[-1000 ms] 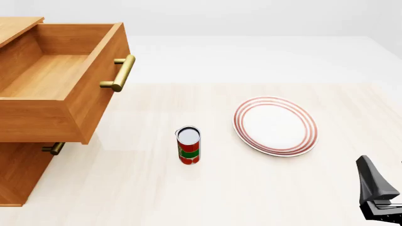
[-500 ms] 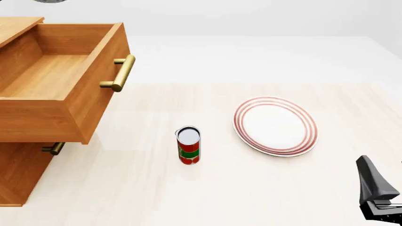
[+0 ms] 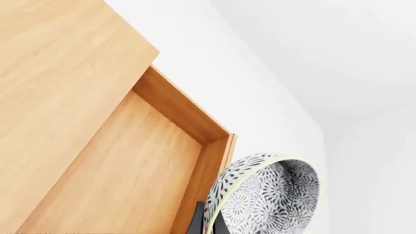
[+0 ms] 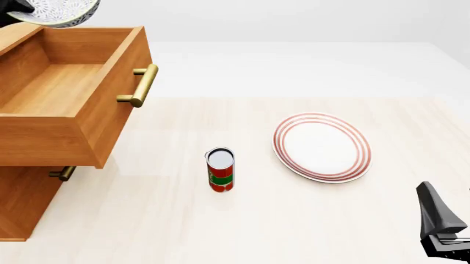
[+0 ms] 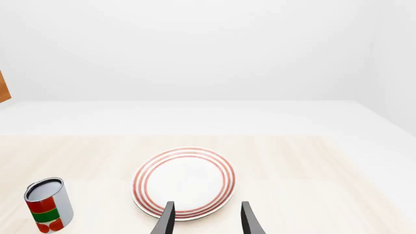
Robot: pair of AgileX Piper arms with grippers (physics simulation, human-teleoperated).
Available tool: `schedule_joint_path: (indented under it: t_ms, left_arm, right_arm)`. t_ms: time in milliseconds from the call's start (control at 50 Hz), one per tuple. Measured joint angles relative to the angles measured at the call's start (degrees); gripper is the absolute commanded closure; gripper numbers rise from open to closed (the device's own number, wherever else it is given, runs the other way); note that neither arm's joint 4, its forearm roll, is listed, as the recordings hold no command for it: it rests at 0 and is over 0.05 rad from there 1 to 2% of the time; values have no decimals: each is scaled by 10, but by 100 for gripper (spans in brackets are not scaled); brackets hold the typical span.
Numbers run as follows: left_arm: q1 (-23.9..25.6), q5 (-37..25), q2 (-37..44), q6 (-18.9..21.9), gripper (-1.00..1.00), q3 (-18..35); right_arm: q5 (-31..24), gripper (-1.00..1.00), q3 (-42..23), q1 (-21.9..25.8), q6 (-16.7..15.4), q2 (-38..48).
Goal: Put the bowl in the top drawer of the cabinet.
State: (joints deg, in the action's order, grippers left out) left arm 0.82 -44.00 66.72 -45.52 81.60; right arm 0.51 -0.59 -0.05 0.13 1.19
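Observation:
The bowl (image 4: 60, 12), white with a dark floral pattern, hangs tilted at the front view's top left, above the far end of the open top drawer (image 4: 63, 91). My left gripper (image 3: 208, 225) is shut on the bowl's (image 3: 270, 195) rim; only a dark bit of that gripper (image 4: 15, 7) shows in the front view. The left wrist view looks down into the empty drawer (image 3: 117, 170), beside the cabinet's top (image 3: 52, 73). The cabinet (image 4: 22, 203) stands at the left. My right gripper (image 5: 204, 219) is open and empty, low at the near right, short of the plate.
A flat white plate with red rings (image 4: 322, 147) (image 5: 184, 181) lies right of centre. A red and green can (image 4: 220, 169) (image 5: 46, 204) stands upright mid-table. The drawer's brass handle (image 4: 140, 85) juts toward the table; a lower drawer handle (image 4: 63, 173) sits beneath.
The bowl, held by my left gripper, has come down into the front view's top left corner, over the drawer's far end. The right arm has not moved.

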Motion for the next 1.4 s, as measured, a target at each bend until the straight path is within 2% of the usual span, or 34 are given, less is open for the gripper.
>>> schedule_joint_path:
  t_ms: [820,1400]
  left_arm:
    - [-33,23,13,4,100,-46]
    - [-54,11,32,27,100,-43]
  right_arm:
    - [0,-100,0,0,0,0]
    - [0,-100,0,0,0,0]
